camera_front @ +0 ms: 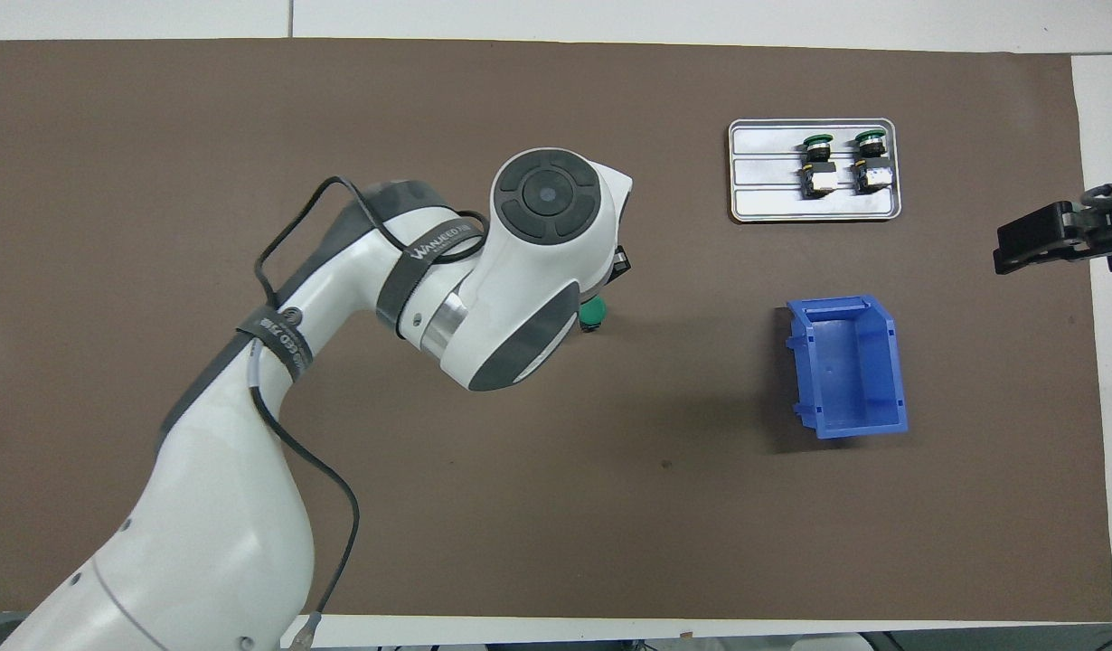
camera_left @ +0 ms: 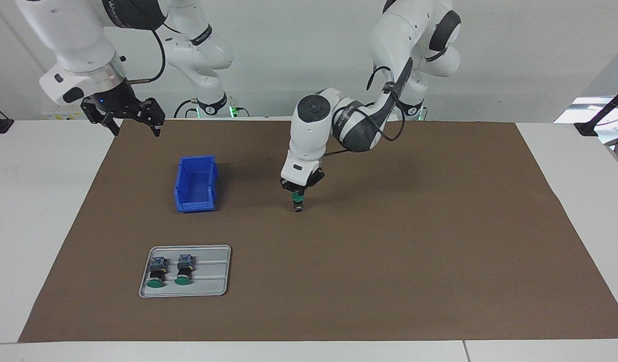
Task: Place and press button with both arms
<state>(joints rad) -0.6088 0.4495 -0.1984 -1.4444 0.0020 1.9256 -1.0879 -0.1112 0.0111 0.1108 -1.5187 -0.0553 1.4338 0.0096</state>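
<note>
Pressing the button (camera_left: 298,203) on the mat (camera_left: 439,241) with my left gripper is the step I judge to be in hand. My left gripper (camera_left: 298,200) is low over the middle of the mat, roughly level with the bin (camera_left: 196,183) and well apart from it toward the left arm's end of the worktop (camera_left: 37,211). The button stands on the mat right under it, green cap up, and looks upright, so its long axis runs vertically with the cap pointing at the gripper. The fingers sit at the cap, but I cannot tell whether or not they are clamped on it; the overhead view hides them under the wrist, with only a sliver of green showing.

My right gripper (camera_left: 133,113) waits in the air over the mat's edge at the right arm's end, its fingers spread wide and holding nothing.

Two more buttons (camera_left: 170,270) lie on their sides in the tray (camera_left: 216,271), near the mat's edge away from the robots, caps pointing away from the robots.

Next, I think, the left gripper has to lift straight up without tipping the button. The press needs to come down squarely on the cap, since an off-centre push could topple such a narrow, tall piece.
</note>
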